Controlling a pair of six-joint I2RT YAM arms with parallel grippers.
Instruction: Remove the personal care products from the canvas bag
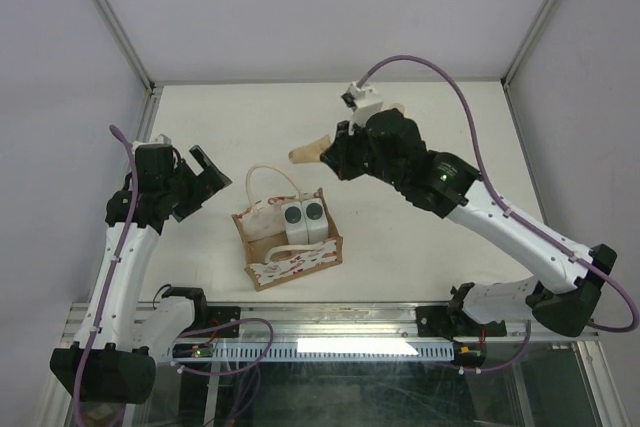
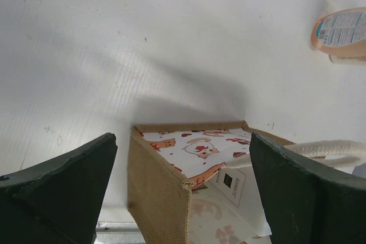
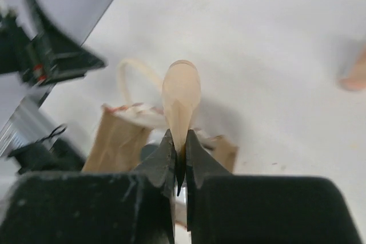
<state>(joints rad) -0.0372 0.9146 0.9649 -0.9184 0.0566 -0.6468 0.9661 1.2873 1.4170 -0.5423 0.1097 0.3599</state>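
Beige bottle (image 1: pixel 308 153) pinched in right fingers (image 3: pixel 162 161), outside canvas bag (image 1: pixel 295 265)

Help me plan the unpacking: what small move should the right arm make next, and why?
Probably carry the slim beige bottle away from the tan canvas bag and lower it to the white table beside the orange bottle lying there. The right gripper is shut on it, already lifted out of the bag, and two white grey-capped bottles sit inside.
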